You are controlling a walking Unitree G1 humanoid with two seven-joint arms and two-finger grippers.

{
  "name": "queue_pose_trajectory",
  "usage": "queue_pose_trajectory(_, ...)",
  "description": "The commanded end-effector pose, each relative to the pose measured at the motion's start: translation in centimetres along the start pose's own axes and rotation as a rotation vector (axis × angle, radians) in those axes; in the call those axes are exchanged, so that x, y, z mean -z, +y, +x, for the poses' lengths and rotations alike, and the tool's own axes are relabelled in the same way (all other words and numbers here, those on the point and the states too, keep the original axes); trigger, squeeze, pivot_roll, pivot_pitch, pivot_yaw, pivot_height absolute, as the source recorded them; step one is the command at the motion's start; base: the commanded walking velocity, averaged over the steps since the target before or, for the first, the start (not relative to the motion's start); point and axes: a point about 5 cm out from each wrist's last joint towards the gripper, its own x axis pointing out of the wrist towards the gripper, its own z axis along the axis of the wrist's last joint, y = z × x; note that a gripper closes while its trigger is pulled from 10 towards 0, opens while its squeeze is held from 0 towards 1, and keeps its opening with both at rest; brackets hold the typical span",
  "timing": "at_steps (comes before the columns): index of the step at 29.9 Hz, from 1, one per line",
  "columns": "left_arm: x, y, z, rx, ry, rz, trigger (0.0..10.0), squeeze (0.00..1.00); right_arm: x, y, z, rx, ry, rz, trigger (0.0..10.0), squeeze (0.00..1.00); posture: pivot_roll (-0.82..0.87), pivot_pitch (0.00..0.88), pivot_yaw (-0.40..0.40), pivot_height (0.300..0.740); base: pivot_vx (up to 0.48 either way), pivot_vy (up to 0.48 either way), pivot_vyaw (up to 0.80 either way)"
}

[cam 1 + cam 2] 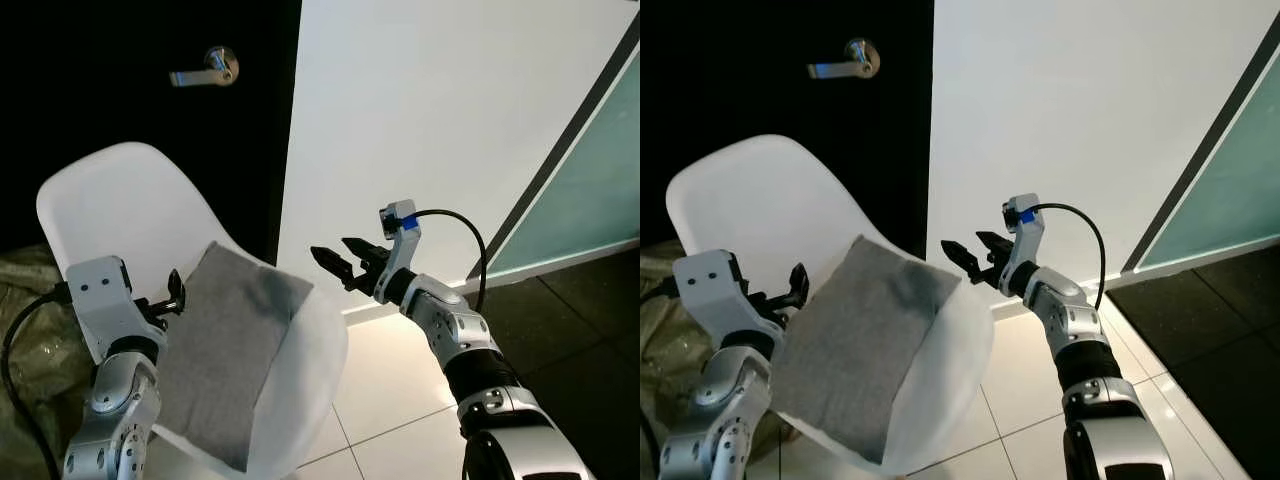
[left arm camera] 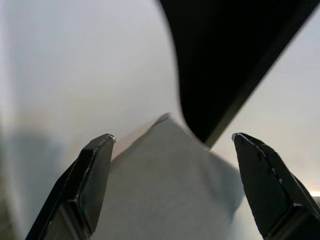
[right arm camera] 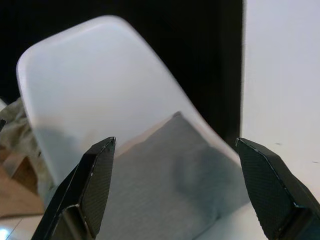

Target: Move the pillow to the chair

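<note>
Grey pillow (image 1: 230, 345) lies on the white chair (image 1: 120, 205) seat. Left gripper (image 1: 172, 296) beside it, jaws spread; right gripper (image 1: 340, 262) just off the other edge, jaws spread, empty.

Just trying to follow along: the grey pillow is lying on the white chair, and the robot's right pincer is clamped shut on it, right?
Not quite. The grey pillow does lie on the white chair, but the right pincer is open and apart from it, hovering beside the chair. The left eye view and the right wrist view show this.
</note>
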Motion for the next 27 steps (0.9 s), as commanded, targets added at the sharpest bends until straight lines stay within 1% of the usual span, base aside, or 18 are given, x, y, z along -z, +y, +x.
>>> queue_pose_trajectory(1, 0.6, -1.5, 0.3, 0.063, 0.034, 0.0, 10.0, 0.0, 0.4, -0.9, -0.8, 0.049, 0.006, 0.003, 10.0, 0.0, -0.11, 0.0, -0.127, 0.694, 0.0, 0.0, 0.0)
queue_pose_trajectory(2, 0.7, -1.6, 0.4, 0.068, 0.036, 0.002, 10.0, 0.0, 0.5, -1.0, -0.8, 0.053, 0.007, 0.004, 10.0, 0.0, -0.11, 0.0, -0.126, 0.699, 0.0, 0.0, 0.0)
queue_pose_trajectory(6, 1.1, -2.0, 0.5, 0.095, 0.081, 0.024, 10.0, 0.0, 0.6, -1.2, -0.9, 0.062, 0.006, 0.005, 10.0, 0.0, -0.11, 0.0, -0.117, 0.714, -0.382, 0.0, 0.0)
queue_pose_trajectory(10, 1.1, -2.5, 0.6, 0.136, 0.066, 0.047, 10.0, 0.0, 0.6, -1.3, -0.8, 0.069, 0.002, 0.006, 10.0, 0.0, -0.11, 0.0, -0.111, 0.729, -0.453, 0.0, 0.0)
queue_pose_trajectory(12, 1.1, -2.8, 0.7, 0.155, 0.063, 0.051, 10.0, 0.0, 0.6, -1.3, -0.8, 0.07, 0.0, 0.008, 10.0, 0.0, -0.12, 0.0, -0.108, 0.739, 0.0, 0.0, 0.0)
queue_pose_trajectory(20, 1.2, -3.0, 0.9, 0.164, 0.07, 0.066, 10.0, 0.0, 0.8, -1.4, -1.0, 0.082, -0.003, 0.007, 10.0, 0.0, -0.12, 0.0, -0.1, 0.74, 0.0, 0.0, 0.0)
queue_pose_trajectory(24, 1.4, -2.9, 0.8, 0.165, 0.078, 0.068, 10.0, 0.0, 1.3, -1.9, -1.0, 0.142, 0.024, -0.003, 10.0, 0.0, -0.12, 0.0, -0.098, 0.74, 0.0, 0.0, 0.0)
queue_pose_trajectory(27, 1.6, -2.7, 0.8, 0.16, 0.086, 0.066, 10.0, 0.0, 1.5, -2.0, -1.1, 0.162, 0.035, -0.001, 10.0, 0.0, -0.12, 0.0, -0.097, 0.74, 0.0, 0.0, 0.0)
